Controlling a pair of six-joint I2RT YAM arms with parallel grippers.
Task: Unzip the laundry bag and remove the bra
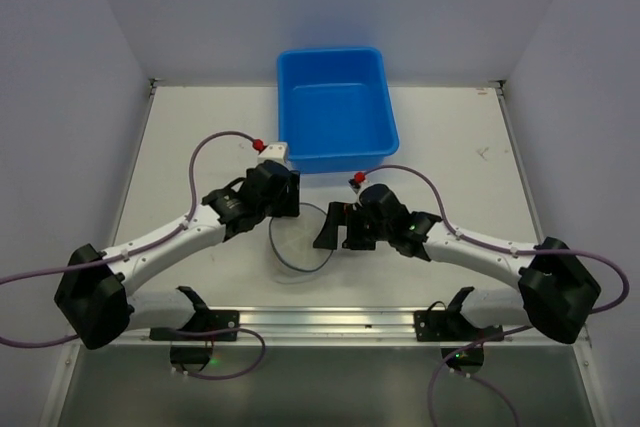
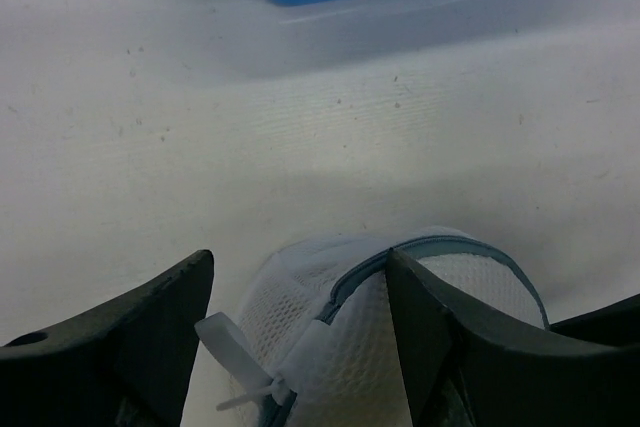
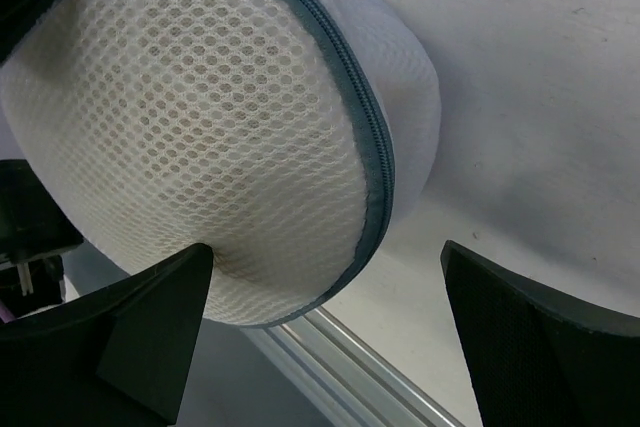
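Top view first: the laundry bag (image 1: 298, 239) sits flat on the white table (image 1: 200, 137), pretty much dead centre, a little in front of the blue tub (image 1: 337, 107) but not touching it. The left gripper (image 1: 289, 205) is at the bag's far-left edge and the right gripper (image 1: 335, 231) is at its right edge, so the bag is sandwiched between the two arms.

Left wrist cam: the fingers (image 2: 150, 347) stand apart, straddling the bag's rim (image 2: 330, 317). The right-hand finger is pressed against the mesh by the zipper (image 2: 450, 244), while the other one has a sliver of table showing between it and the bag, so nothing is clamped. A white zip-tie pull (image 2: 245, 372) sticks out near the bottom. The tub is a blue strip along the top.

Right wrist cam: the jaws are spread wide. One finger (image 3: 130, 337) just touches the mesh underside, and the other sits well clear of the bag. The bag fills the upper left, with its zipper closed along the stretch I can see. Can't make out the bra through the mesh. There's a metal rail (image 3: 350, 372) at the table's near edge.
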